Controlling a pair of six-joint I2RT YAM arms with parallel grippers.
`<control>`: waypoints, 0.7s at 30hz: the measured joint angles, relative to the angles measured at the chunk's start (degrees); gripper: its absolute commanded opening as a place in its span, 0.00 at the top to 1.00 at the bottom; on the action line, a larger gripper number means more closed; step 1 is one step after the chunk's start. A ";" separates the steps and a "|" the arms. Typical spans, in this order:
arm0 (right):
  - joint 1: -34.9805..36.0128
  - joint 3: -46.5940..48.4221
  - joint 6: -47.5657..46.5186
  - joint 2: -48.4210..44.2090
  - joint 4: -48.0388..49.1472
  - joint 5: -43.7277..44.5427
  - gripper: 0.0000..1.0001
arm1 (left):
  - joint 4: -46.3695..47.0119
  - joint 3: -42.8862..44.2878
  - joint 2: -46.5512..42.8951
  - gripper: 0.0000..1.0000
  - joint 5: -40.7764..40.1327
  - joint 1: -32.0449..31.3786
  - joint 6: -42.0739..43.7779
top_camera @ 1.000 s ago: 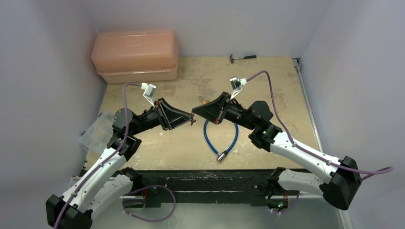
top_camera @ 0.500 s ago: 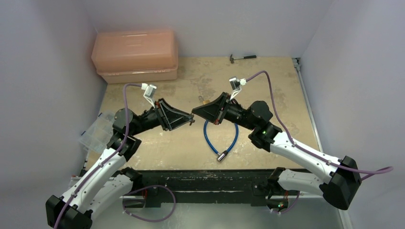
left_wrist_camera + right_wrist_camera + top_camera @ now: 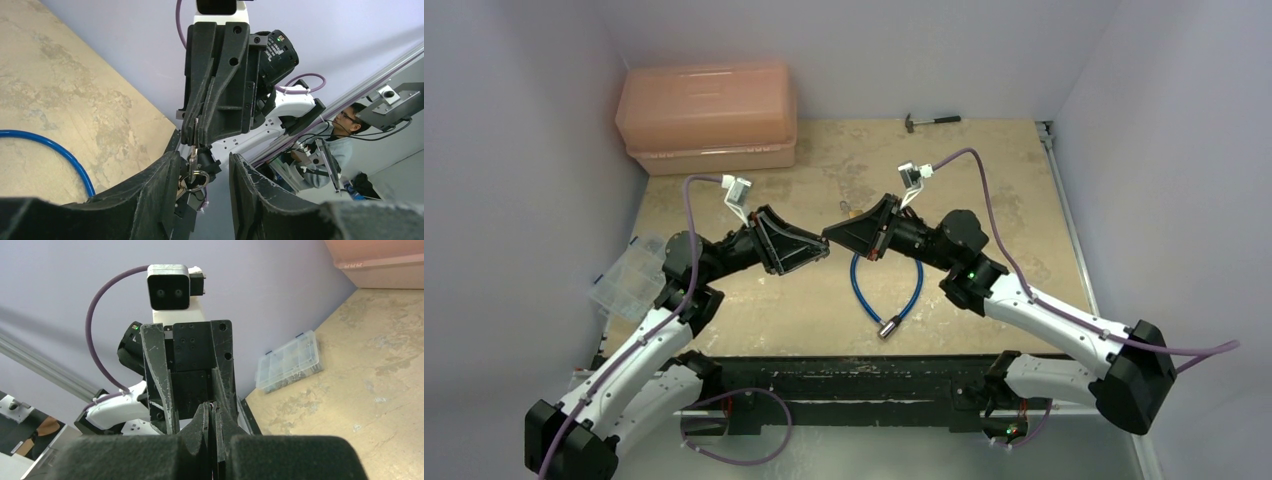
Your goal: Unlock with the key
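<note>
Key: the key (image 3: 193, 159) is a thin silvery blade held off the table, midway between the two arms. It is pinched in the seam of the right gripper's tips and points down.
Ring: the ring (image 3: 199, 176) hangs below the blade with a small bunch on it. It lies against the inner face of the near-left finger, but contact is not certain.
Right gripper: the right gripper (image 3: 211, 410) has its jaws pressed together with no gap, and the key is caught between them. It reaches in level from the right, tip toward the other arm.
Left gripper: the left gripper (image 3: 202, 165) has its fingers (image 3: 150, 200) parted, with a clear gap between them. The gap is moderate, not wide. The key ring sits in that gap and nothing is clamped. It meets the right gripper tip to tip.
Blue cable: the blue cable (image 3: 864, 290) lies in a U-shaped loop on the table, under and in front of the right gripper. Its silver end (image 3: 888, 327) lies toward the near edge.
Table: the table (image 3: 984, 180) has a tan, mottled top.
Clear organiser box: the clear organiser box (image 3: 629, 280) sits at the left edge, beside the left arm's elbow.
Orange lidded box: the orange lidded box (image 3: 709, 115) is in the far left corner.
Hammer: the hammer (image 3: 932, 120) is small and lies at the far edge, well apart from the arms.
Person: the person (image 3: 345, 135) wears glasses and is in the background of the left wrist view, behind the right arm.
</note>
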 measured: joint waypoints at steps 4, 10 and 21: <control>0.00 0.00 0.28 0.94 0.42 -0.39 1.00 | 2.49 -0.63 0.74 0.64 0.42 0.00 -1.46; 0.00 0.00 0.52 0.96 0.66 -1.44 1.00 | 2.73 -0.63 0.96 0.70 0.76 0.00 -2.08; 0.00 0.00 0.39 0.59 -0.11 -1.33 1.00 | -2.29 -0.63 -0.90 0.73 0.57 0.00 0.28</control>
